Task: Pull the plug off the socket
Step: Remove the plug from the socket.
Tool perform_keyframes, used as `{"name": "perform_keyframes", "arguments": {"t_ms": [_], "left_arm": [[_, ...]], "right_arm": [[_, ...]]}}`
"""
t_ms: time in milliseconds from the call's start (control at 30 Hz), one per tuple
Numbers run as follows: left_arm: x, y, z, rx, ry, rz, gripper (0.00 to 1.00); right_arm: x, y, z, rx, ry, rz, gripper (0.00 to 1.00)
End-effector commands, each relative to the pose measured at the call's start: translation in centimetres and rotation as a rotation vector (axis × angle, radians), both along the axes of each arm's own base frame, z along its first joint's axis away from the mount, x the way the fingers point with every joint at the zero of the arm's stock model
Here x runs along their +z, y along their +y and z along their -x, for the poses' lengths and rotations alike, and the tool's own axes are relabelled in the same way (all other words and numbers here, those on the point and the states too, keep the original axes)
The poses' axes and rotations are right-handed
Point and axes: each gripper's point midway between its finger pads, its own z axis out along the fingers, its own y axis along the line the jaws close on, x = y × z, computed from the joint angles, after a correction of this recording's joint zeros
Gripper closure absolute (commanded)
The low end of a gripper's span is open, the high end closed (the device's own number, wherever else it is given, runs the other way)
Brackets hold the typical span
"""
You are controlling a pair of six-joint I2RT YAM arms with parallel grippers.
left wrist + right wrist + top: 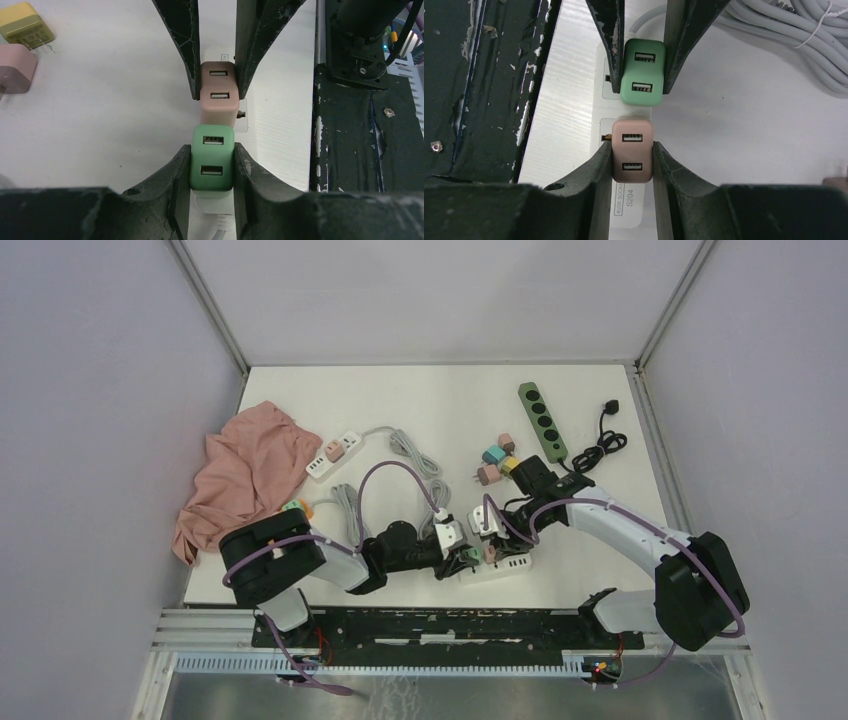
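Though unclear overhead, left hand point(211, 150) clamps green plug point(212, 167).

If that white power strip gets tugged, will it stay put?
The white power strip looks slim and plastic, so probably light and stiff. It seems loose on the table, so it may lift with the green plug.

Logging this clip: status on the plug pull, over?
Left pincer shut on green plug. Right pincer shut on pink plug. Both look seated in white power strip. Adjacent plugs, pincers crowded.
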Motion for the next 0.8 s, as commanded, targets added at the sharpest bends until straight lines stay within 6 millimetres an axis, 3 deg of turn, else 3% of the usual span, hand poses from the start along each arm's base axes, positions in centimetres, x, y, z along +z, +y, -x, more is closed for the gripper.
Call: {"name": "perform_keyframes", "arguments": {"t_ms": [0,133,267,367,467,667,767], "left_arm": [[-2.7,1.0,0.0,0.033,0.067,-0.069,0.97],[-2.8,1.0,0.0,0.034,0.071,-0.071,0.97],[-3.2,1.3,0.0,0.041,0.075,-0.087,0.97],[-3.6,1.6,0.0,0.048,0.074,-0.098,0.97],[-3.6,1.7,0.1,0.048,0.073,-0.099,0.97],[-3.4,1.3,0.1,0.041,0.083,-0.087,0.97],[-3.4,1.2,0.1,0.042,0.087,-0.081,0.97]], "right_arm": [[3.0,3.5,0.2,-0.074,0.083,-0.154,0.98],[3.0,3.9,-3.2,-0.264,0.047,-0.133,0.98],[2.6,1.8,-4.8,-0.302,-0.021,-0.081,0.98],[2.7,0.1,-3.8,-0.218,-0.035,-0.068,0.98],[2.4,-0.6,-1.2,-0.097,0.0,-0.075,0.98],[2.5,0.6,1.1,0.013,0.07,-0.136,0.98],[3.1,2.1,0.4,-0.039,0.077,-0.168,0.98]]}}
